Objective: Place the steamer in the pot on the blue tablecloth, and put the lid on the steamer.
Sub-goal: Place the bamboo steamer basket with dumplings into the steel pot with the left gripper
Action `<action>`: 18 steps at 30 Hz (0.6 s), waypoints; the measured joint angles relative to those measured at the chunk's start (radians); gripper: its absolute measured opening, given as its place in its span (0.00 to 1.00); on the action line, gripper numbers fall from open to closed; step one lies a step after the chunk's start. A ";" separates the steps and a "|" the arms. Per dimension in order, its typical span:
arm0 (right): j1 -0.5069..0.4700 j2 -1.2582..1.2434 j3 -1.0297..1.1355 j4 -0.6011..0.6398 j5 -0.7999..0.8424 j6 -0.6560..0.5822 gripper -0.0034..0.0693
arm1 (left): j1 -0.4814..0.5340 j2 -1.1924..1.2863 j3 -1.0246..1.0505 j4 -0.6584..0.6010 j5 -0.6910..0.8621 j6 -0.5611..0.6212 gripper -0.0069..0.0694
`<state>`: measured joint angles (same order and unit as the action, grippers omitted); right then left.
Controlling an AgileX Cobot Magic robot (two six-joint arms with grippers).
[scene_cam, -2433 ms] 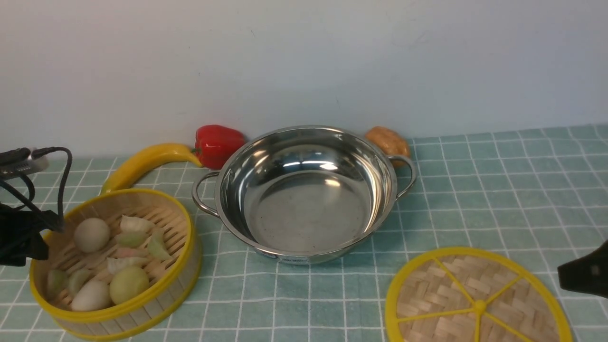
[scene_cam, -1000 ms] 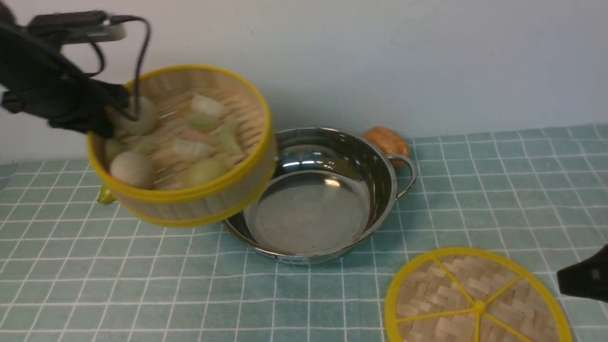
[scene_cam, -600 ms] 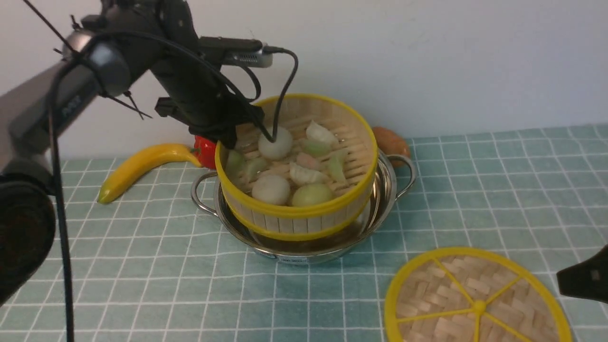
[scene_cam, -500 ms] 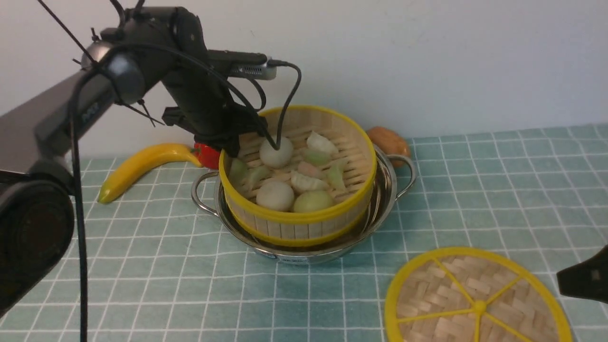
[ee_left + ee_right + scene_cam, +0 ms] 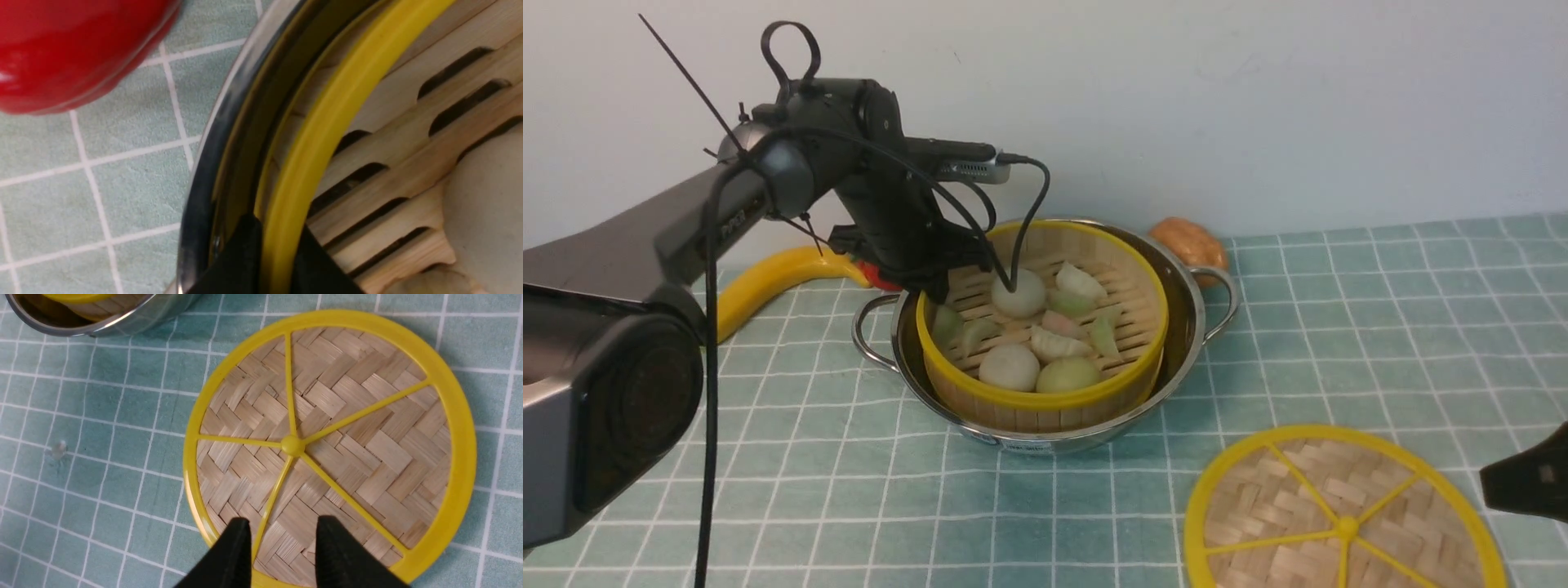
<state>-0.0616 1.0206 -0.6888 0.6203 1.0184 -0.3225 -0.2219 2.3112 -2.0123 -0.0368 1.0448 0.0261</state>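
The steamer (image 5: pixel 1045 402), a bamboo basket with yellow rims holding buns and dumplings, sits inside the steel pot (image 5: pixel 1188 327) on the blue tablecloth (image 5: pixel 1380 327). My left gripper (image 5: pixel 931 282) is shut on the steamer's back-left rim. In the left wrist view the two black fingers straddle the yellow rim (image 5: pixel 327 134), just inside the pot's edge (image 5: pixel 229 122). The woven lid (image 5: pixel 1339 523) lies flat on the cloth at the front right. My right gripper (image 5: pixel 1523 482) hovers at its right side. In the right wrist view it (image 5: pixel 284 539) is open above the lid (image 5: pixel 347 416).
A yellow banana (image 5: pixel 768 282) and a red pepper (image 5: pixel 876 273) lie behind the pot on the left; the pepper also shows in the left wrist view (image 5: pixel 73 45). A brown lumpy food item (image 5: pixel 1188 241) sits behind the pot's right handle. A wall stands close behind.
My left gripper lifted the steamer from the left of the cloth, carried it right over the pot and lowered it in. The right gripper and the lid stayed put.
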 joint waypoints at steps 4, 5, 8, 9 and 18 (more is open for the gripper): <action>0.000 0.000 0.000 0.000 0.000 0.000 0.38 | 0.000 0.000 -0.005 -0.010 0.000 0.019 0.21; 0.000 0.000 0.000 0.000 0.000 0.000 0.38 | 0.000 0.000 -0.007 -0.012 0.000 0.019 0.22; 0.000 0.000 0.000 0.000 0.001 0.000 0.38 | 0.000 -0.007 -0.023 -0.024 0.007 0.019 0.37; 0.000 0.000 0.000 0.000 0.001 0.000 0.38 | 0.000 -0.007 -0.026 -0.024 0.009 0.019 0.38; 0.000 0.000 0.000 0.146 -0.031 -0.062 0.38 | 0.000 -0.023 -0.376 -0.024 0.163 0.026 0.71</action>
<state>-0.0616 1.0206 -0.6892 0.7658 0.9878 -0.3847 -0.2219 2.2883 -2.3880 -0.0605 1.2075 0.0523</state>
